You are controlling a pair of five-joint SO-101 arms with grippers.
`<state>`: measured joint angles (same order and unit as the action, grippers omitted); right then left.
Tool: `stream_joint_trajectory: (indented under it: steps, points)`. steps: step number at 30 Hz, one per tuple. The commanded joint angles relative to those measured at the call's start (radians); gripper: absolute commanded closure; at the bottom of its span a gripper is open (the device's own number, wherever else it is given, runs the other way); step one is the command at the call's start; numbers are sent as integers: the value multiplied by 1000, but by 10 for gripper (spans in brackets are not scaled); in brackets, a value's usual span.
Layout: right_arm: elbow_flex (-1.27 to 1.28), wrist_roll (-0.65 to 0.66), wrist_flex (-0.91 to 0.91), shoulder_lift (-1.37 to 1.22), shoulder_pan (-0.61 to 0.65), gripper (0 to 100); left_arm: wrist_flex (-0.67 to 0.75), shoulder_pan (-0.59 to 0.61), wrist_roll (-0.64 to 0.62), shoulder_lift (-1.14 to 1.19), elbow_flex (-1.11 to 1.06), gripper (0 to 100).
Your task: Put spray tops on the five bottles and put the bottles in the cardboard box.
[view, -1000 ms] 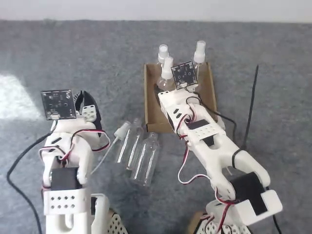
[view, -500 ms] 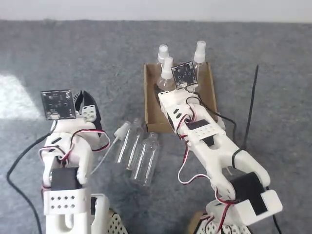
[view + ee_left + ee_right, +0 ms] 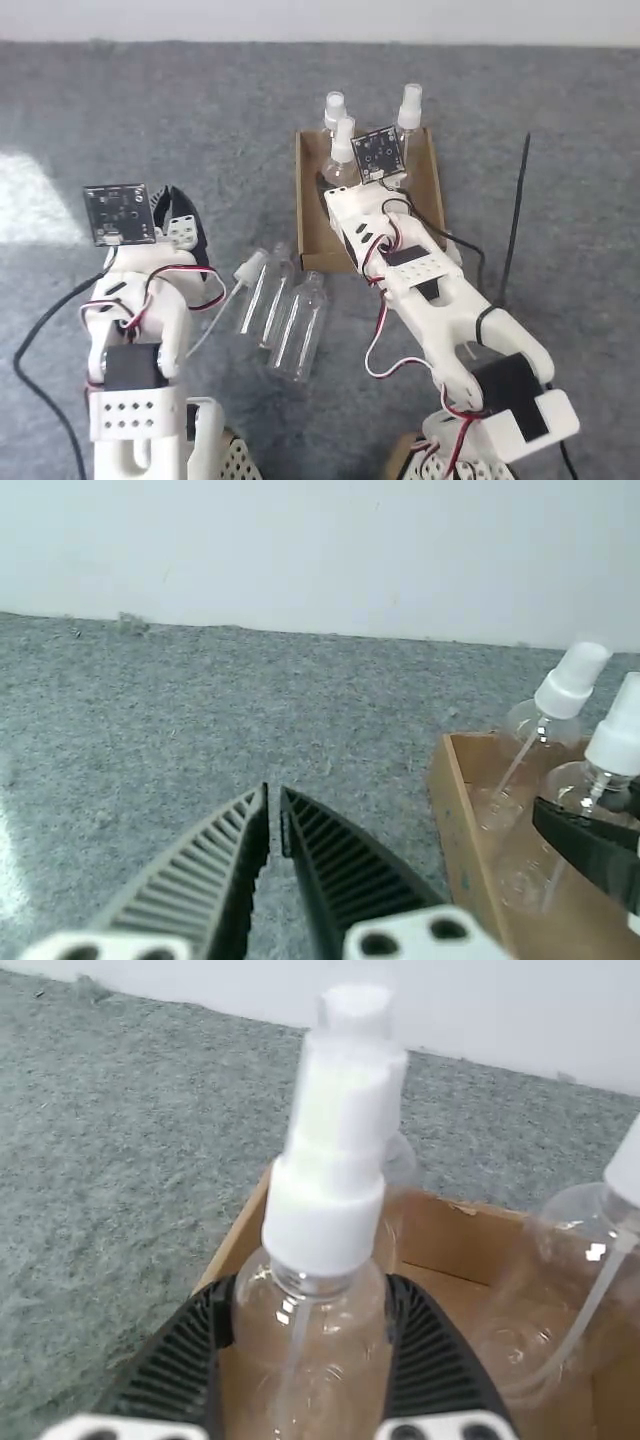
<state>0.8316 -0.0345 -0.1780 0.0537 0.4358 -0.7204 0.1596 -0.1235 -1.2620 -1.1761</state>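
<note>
Jaws of the right gripper (image 3: 312,1315) clasped a capped spray bottle (image 3: 322,1225), cardboard box (image 3: 440,1235) beneath them — probably boxing it; lowering and release were due. Left gripper (image 3: 273,810) — clenched, empty.

- legible text, labels, brands, numbers, signs: none could be read in any view.
- camera boards (image 3: 119,214) on the arms' wrists: fine markings were present, too small to read.
</note>
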Motion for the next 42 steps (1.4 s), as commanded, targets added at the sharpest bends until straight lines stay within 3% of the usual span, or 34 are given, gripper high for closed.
stream_joint_trajectory:
  steps: [1, 8, 15, 26, 38, 42]
  points:
    - [-3, 12, -13, 48, 8, 991, 31, 3, -11, 8, 13, 988]
    - [9, 12, -16, 58, 8, 989, 31, 5, -11, 8, 13, 988]
    - [17, 11, -16, 58, 10, 821, 31, 5, -11, 6, 13, 988]
    - [18, 14, -7, 58, 41, 701, 31, 5, -9, 6, 13, 988]
    - [11, 80, -1, 114, 41, 698, 31, 5, -9, 6, 13, 988]
    - [-2, 80, 85, 216, 41, 698, 31, 5, -9, 8, 13, 988]
